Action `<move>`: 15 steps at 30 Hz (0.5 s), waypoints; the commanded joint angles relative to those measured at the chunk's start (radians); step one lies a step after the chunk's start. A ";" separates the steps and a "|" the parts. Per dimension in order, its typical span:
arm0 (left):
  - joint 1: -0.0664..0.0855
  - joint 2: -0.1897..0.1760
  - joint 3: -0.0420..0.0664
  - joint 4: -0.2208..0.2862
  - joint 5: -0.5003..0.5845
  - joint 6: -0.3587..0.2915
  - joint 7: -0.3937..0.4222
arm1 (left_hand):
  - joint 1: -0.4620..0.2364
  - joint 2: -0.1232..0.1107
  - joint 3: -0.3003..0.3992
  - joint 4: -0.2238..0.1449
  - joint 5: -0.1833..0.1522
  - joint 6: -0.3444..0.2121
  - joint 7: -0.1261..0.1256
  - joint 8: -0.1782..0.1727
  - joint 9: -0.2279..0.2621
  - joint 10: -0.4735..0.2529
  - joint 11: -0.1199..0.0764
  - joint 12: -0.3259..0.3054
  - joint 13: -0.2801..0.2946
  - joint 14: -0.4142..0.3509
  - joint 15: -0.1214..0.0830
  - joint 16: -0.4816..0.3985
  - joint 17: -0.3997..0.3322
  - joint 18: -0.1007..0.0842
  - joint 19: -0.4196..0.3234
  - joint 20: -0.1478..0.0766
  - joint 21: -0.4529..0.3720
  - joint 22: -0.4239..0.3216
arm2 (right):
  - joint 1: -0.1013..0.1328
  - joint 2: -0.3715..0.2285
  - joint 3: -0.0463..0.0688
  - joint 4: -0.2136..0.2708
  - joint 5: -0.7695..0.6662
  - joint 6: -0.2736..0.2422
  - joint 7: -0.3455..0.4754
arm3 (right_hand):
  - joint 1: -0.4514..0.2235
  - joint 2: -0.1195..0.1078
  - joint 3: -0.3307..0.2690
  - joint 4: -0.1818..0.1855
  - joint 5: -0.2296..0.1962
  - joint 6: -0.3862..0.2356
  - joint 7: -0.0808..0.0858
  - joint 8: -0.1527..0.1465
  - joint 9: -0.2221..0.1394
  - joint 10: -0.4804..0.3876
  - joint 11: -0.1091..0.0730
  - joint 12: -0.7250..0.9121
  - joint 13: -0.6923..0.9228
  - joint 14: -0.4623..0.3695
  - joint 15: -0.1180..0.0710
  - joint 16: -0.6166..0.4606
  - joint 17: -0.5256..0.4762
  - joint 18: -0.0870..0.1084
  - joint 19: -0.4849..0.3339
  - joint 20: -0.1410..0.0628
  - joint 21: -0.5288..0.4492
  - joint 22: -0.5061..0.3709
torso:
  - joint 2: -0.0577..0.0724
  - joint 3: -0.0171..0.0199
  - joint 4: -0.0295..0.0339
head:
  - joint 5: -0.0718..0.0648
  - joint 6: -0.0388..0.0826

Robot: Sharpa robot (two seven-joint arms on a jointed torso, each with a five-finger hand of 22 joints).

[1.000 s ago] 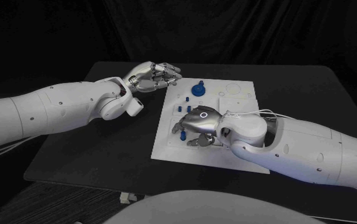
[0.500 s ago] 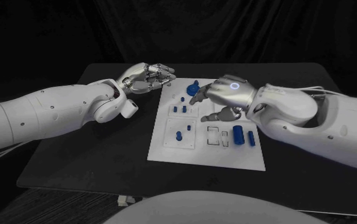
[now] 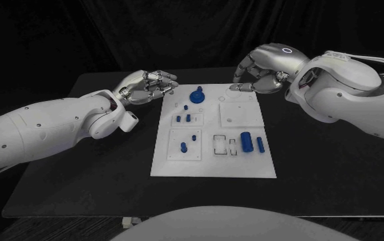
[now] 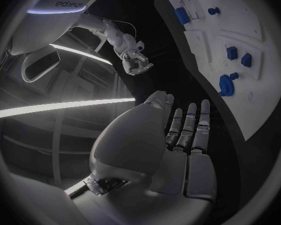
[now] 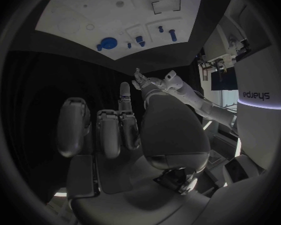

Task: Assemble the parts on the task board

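The board (image 3: 215, 157) lies flat in the middle of the black surface (image 3: 96, 163). All places below are given from the board. On it stand small blue parts: a round knob (image 3: 197, 94) near its far edge, two short pegs (image 3: 183, 118) in a square recess just nearer than the knob, and another small piece (image 3: 184, 147) in the next recess toward the near edge. Beside that recess, toward the right arm's side, a thick cylinder (image 3: 246, 141) and a thin rod (image 3: 261, 145) lie side by side, close to two rectangular outlines.

The left hand (image 3: 146, 87) hovers just off the board's far corner on the left arm's side, above the surface, not touching the board. Its fingers are partly open and only slightly bent, with nothing between them; the left wrist view shows the same slightly bent fingers (image 4: 192, 130) and an empty palm.

The right hand (image 3: 264, 71) hangs above the board's far edge on the other side, clear of it. Its fingers are bent inward, and the right wrist view shows the fingers (image 5: 106, 130) curled with nothing held.
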 commanded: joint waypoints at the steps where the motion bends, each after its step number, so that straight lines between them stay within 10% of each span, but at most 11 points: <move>1: -0.001 0.004 0.001 0.003 0.009 -0.003 0.011 | 0.009 0.000 0.005 -0.001 0.006 -0.001 0.006 0.002 0.001 0.000 0.008 0.004 -0.001 0.000 0.001 0.004 -0.001 -0.008 -0.002 -0.002 0.005 0.001 | -0.007 0.004 0.000 -0.022 0.058 0.196 -0.218 | -0.167 -0.008 0.000 -0.001 0.008 0.000 0.004 -0.016 0.017 0.117 0.017 0.026 0.285 0.106 0.011 0.048 0.265 -0.036 0.100 0.001 0.168 0.252 | -0.003 -0.0020 -0.0012 | -0.010 0.000; 7: -0.001 0.011 0.001 0.000 0.009 0.001 0.011 | 0.010 -0.001 0.005 -0.002 0.008 0.000 0.006 0.002 0.002 0.001 0.008 0.004 -0.001 0.001 0.000 0.004 -0.001 -0.008 -0.002 -0.002 0.006 0.002 | -0.026 0.030 0.000 -0.063 0.060 0.445 -0.362 | -0.286 -0.017 0.027 0.004 -0.041 0.054 0.006 -0.025 0.048 0.117 0.029 0.026 0.285 0.106 0.019 0.048 0.265 -0.044 0.109 0.015 0.209 0.263 | -0.002 -0.0012 -0.0015 | -0.020 0.000; 15: -0.001 0.015 0.001 -0.002 0.009 0.008 0.009 | 0.012 0.000 0.007 -0.003 0.011 0.001 0.007 0.003 0.002 0.002 0.011 0.005 -0.001 0.001 -0.001 0.004 -0.001 -0.008 -0.002 -0.003 0.006 0.002 | -0.043 0.101 0.000 -0.139 0.161 0.634 -0.450 | -0.339 -0.021 0.026 0.004 -0.081 0.153 -0.011 -0.026 0.061 0.117 0.015 0.026 0.285 0.106 0.010 0.048 0.265 -0.044 0.109 0.013 0.209 0.263 | -0.002 -0.0013 -0.0013 | -0.034 0.000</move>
